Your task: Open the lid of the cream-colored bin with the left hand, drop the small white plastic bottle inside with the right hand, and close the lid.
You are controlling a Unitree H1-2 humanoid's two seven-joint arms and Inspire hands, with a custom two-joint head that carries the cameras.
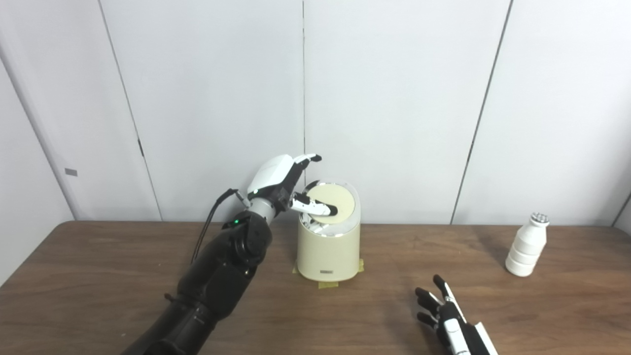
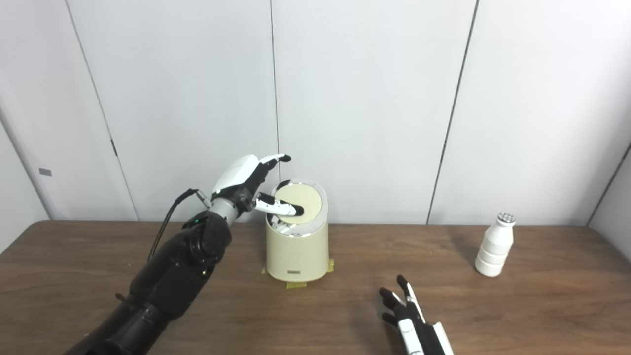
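Note the left hand (image 1: pixel 281 185) raised at the cream-colored bin (image 1: pixel 329 246): fingers spread wide, one fingertip resting on the lid (image 1: pixel 333 202), which is tilted partly open. The right hand (image 1: pixel 443 315) is held open above the table (image 1: pixel 98 266), fingers apart. The small white plastic bottle (image 1: pixel 528 244) stands upright at far right.

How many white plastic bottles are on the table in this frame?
1. The white bottle stands upright on the table's far right side, well apart from the cream bin and untouched by either hand. None other is visible.
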